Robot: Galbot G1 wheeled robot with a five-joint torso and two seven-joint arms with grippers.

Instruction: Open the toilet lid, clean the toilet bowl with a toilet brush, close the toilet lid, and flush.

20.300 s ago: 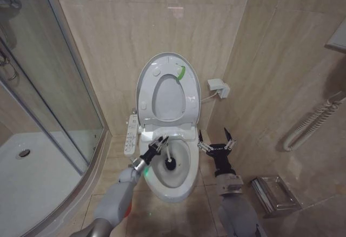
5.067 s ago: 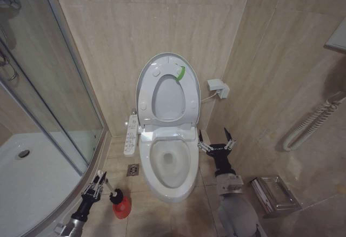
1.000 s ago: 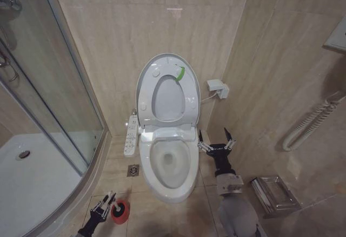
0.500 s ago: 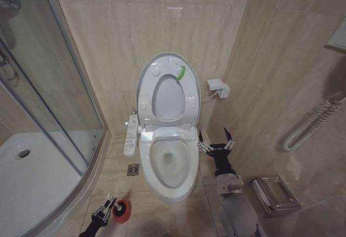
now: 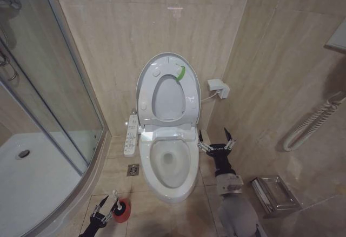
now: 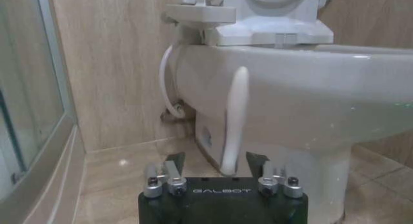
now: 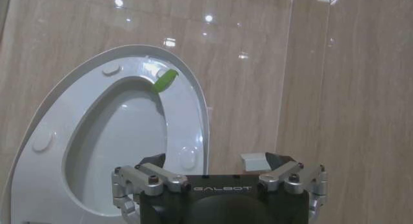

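The toilet lid (image 5: 145, 80) (image 7: 193, 112) stands raised against the wall, its underside with round bumpers and a green strip facing me. Below it the white toilet bowl (image 5: 186, 180) (image 6: 310, 103) lies uncovered. The toilet brush (image 5: 115, 198) stands in its red cup holder (image 5: 123, 212) on the floor left of the bowl. My left gripper (image 5: 106, 209) (image 6: 218, 178) is open, with the white handle (image 6: 235, 117) upright between its spread fingers. My right gripper (image 5: 216, 140) hangs open beside the bowl's right side, level with the seat.
A curved glass shower enclosure (image 5: 48, 102) fills the left. A floor drain (image 5: 133, 169) lies between the brush holder and the bowl. The button panel (image 5: 130, 134) sticks out at the bowl's left. A wall box (image 5: 219, 88), a hose (image 5: 308, 123) and a metal holder (image 5: 273, 194) are on the right.
My left gripper's fingers have spread apart around the brush handle, which stays standing in the red holder. The right arm has not moved.
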